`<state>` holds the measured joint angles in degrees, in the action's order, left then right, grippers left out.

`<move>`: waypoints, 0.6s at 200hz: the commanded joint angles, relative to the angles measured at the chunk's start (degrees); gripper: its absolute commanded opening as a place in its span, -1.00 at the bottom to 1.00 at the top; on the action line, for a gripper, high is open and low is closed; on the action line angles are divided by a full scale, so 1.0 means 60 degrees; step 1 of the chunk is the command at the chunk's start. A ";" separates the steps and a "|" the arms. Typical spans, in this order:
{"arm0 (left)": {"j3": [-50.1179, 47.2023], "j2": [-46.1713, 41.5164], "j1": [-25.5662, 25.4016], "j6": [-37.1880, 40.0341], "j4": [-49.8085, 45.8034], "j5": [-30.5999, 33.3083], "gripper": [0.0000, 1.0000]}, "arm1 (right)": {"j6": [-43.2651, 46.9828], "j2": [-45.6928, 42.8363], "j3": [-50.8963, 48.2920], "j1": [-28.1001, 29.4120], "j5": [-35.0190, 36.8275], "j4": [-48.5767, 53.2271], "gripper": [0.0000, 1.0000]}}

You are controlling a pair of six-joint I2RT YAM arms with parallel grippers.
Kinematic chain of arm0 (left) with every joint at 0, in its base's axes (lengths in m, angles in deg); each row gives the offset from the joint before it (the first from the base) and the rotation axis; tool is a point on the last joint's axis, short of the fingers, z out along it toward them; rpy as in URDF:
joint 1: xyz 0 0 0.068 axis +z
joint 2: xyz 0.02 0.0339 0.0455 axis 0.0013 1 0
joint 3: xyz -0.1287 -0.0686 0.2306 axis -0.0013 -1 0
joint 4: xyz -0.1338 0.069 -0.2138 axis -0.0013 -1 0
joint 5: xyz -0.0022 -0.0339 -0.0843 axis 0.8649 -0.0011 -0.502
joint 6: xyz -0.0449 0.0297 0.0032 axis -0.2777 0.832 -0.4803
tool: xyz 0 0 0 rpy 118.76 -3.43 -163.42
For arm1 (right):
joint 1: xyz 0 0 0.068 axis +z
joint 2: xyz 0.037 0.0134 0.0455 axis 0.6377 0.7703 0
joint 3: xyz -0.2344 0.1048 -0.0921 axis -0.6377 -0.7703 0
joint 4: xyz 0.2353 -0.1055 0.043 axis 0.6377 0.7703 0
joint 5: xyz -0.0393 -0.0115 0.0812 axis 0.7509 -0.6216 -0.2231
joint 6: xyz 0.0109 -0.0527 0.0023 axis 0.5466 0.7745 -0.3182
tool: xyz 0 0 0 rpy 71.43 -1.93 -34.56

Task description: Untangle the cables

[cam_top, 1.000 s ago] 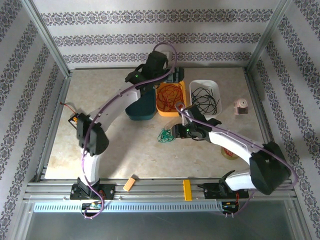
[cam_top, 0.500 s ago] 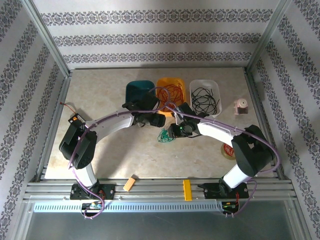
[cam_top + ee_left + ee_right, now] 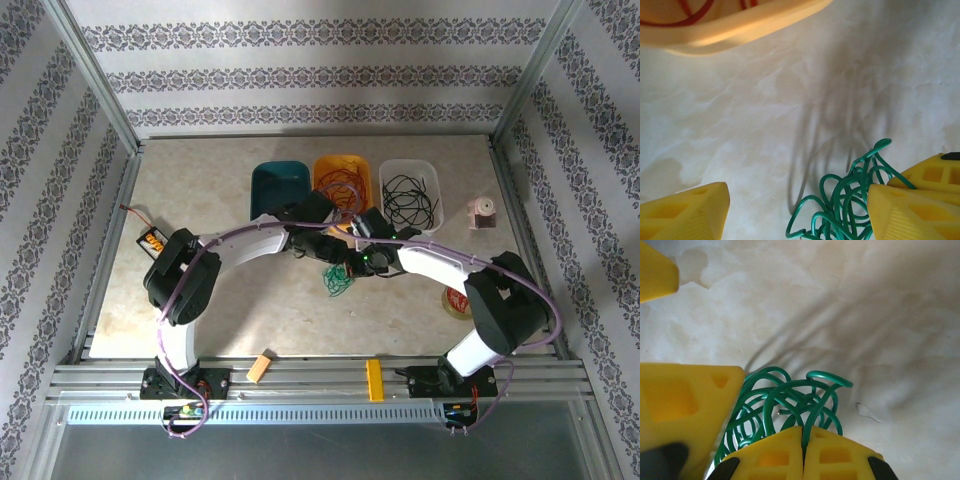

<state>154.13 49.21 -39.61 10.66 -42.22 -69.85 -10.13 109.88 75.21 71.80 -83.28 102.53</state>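
Right wrist view: right tool [image 3: 802,432] clamped on green cable [image 3: 790,400], worktop [image 3: 865,300] beneath — left tool [image 3: 797,195] open around same cable.

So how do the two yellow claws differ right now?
The left gripper has its fingers wide apart; the right gripper has them pressed together. The left gripper holds nothing, with the green wire beside one finger; the right gripper pinches a strand of it. Both have yellow fingers and meet at the same tangle.
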 commanded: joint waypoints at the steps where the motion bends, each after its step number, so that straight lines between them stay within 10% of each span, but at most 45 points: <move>1: 0.0382 0.0323 -0.0154 0.0832 -0.0922 -0.0611 0.46 | -0.0347 -0.0532 -0.0145 -0.0306 -0.0291 -0.0735 -0.93; 74: -0.0298 0.0570 -0.0194 0.1212 -0.0530 -0.1559 0.44 | -0.0869 -0.0578 -0.0342 -0.0851 -0.0930 -0.1278 -0.93; 120: 0.0288 0.1578 -0.0198 0.1435 -0.0660 -0.0895 -0.17 | -0.1179 -0.0682 -0.0526 -0.1074 -0.0843 -0.1331 -0.93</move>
<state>154.33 53.93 -39.70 17.39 -44.87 -77.50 -14.90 107.45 72.89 66.60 -86.91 97.83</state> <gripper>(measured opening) 0.500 0.048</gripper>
